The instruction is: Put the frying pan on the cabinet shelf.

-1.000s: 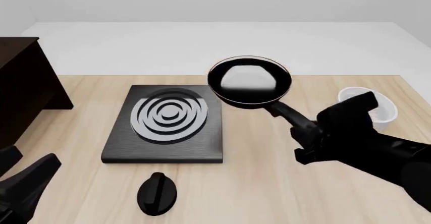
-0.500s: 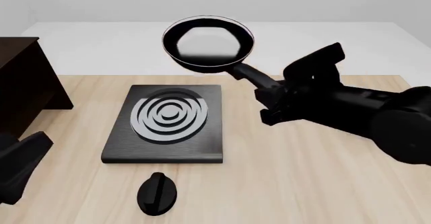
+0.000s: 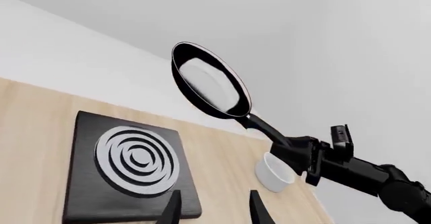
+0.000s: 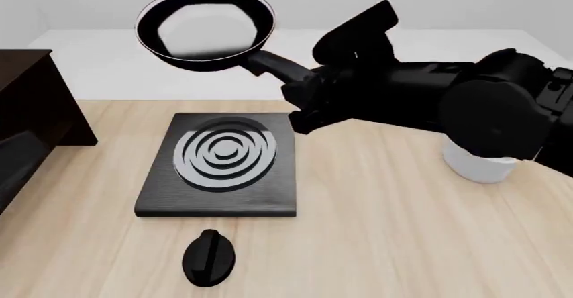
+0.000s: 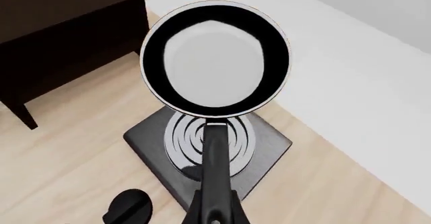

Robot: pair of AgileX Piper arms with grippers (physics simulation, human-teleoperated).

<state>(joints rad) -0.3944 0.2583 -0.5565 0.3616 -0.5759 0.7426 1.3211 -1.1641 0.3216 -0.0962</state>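
Observation:
The frying pan (image 4: 204, 26), black with a pale grey inside, hangs high in the air above the far left corner of the hob. My right gripper (image 4: 304, 90) is shut on its long handle (image 4: 273, 64). In the right wrist view the pan (image 5: 215, 57) is level, with the handle (image 5: 214, 173) running back between the fingers. The dark cabinet (image 4: 36, 103) stands at the table's left edge, and its top board (image 5: 60, 7) lies left of the pan and lower. My left gripper (image 3: 215, 213) is open and empty, low on the left.
A black square hob with grey rings (image 4: 224, 164) lies under the pan's path. A black oval knob piece (image 4: 209, 258) lies in front of the hob. A white bowl (image 4: 484, 165) stands at the right, partly behind my right arm.
My right arm has lifted the pan higher and carried it left toward the cabinet side. The left gripper has risen a little and is still partly in the front view at the left edge.

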